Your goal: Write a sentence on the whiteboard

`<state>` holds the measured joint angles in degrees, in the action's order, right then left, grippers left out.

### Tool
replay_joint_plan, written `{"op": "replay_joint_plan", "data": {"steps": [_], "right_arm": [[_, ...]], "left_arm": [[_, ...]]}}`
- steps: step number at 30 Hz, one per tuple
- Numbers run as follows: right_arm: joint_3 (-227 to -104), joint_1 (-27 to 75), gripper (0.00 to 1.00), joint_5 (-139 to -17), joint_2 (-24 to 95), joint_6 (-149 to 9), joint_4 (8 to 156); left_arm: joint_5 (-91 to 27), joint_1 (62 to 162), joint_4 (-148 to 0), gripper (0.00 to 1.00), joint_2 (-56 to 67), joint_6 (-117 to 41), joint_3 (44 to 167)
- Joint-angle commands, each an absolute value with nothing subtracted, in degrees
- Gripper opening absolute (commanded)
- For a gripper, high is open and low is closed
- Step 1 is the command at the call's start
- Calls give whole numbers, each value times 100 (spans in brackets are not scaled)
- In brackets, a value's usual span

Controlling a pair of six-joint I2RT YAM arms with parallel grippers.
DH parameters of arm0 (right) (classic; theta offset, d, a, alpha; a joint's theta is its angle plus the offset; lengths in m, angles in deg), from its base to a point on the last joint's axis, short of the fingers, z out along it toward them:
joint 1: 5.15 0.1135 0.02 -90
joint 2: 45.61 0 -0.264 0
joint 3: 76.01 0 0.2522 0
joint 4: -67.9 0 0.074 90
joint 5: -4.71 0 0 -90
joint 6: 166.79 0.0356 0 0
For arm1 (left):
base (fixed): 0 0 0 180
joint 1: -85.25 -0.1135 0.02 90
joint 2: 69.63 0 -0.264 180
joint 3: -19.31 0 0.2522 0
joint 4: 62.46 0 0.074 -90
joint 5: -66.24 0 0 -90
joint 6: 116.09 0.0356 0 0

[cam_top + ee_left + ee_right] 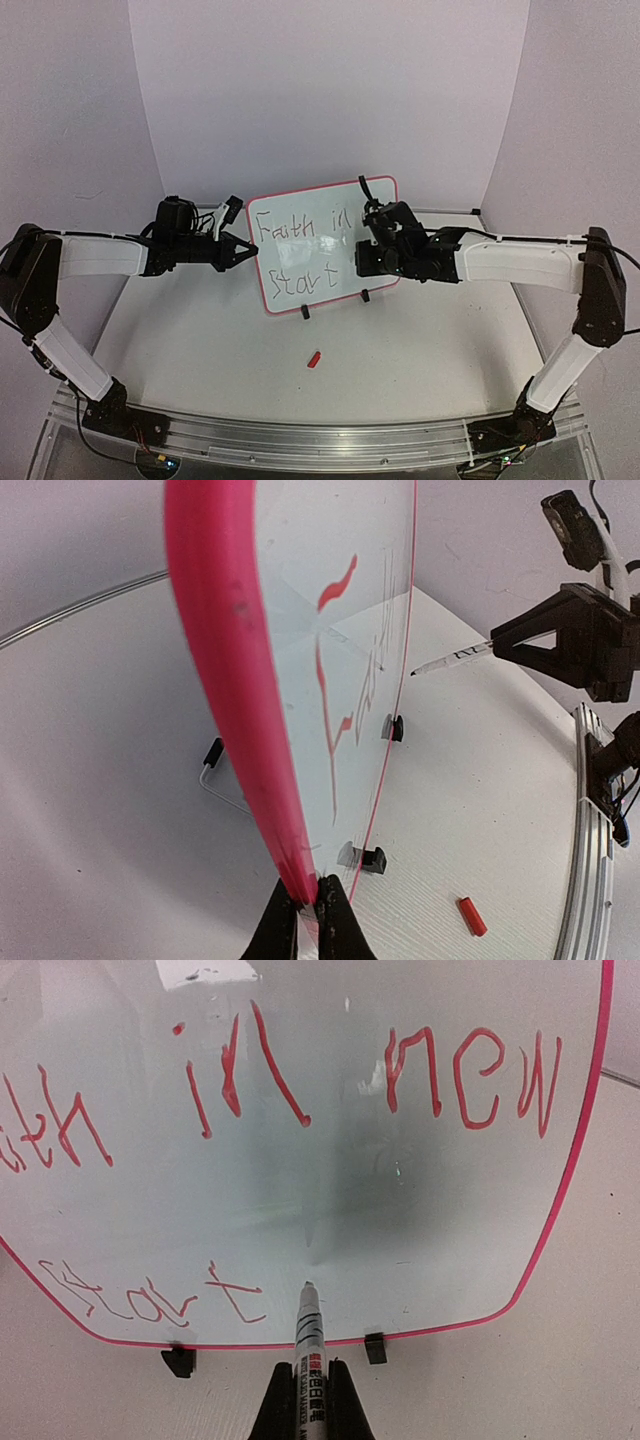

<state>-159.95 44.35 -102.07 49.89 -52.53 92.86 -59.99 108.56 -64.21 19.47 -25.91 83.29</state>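
The whiteboard [320, 245] stands tilted on two black feet at the table's middle. Its red writing reads "Faith in new" above "Start" [150, 1295]. My left gripper [308, 905] is shut on the board's pink left rim [225, 670]. My right gripper [311, 1385] is shut on a white marker [308, 1335]; the tip points at the board just right of the last "t", close to the surface. In the top view the right gripper [372, 232] covers the board's right part. The marker also shows in the left wrist view [450, 658].
A small red marker cap [315, 358] lies on the white table in front of the board, also in the left wrist view [471, 917]. A wire stand [215, 775] props the board from behind. White walls enclose the back and sides.
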Motion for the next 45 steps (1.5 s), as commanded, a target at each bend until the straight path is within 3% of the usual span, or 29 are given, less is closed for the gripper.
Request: {"op": "replay_joint_plan", "data": {"steps": [1,21,32,45], "right_arm": [[-16256,4395,0,-10139,5194,-5320,9167],[-16331,4391,0,-9769,5616,-5349,9026],[-16190,4389,0,-10596,5514,-5334,9397],[-16225,4400,0,-10070,5749,-5294,9373]], "left_arm": [[-5643,10845,-6585,0,1922,-2213,8331],[-5633,10849,-6580,0,1949,-2204,8340],[-5636,10846,-6585,0,1958,-2205,8336],[-5637,10846,-6584,0,1944,-2205,8341]]}}
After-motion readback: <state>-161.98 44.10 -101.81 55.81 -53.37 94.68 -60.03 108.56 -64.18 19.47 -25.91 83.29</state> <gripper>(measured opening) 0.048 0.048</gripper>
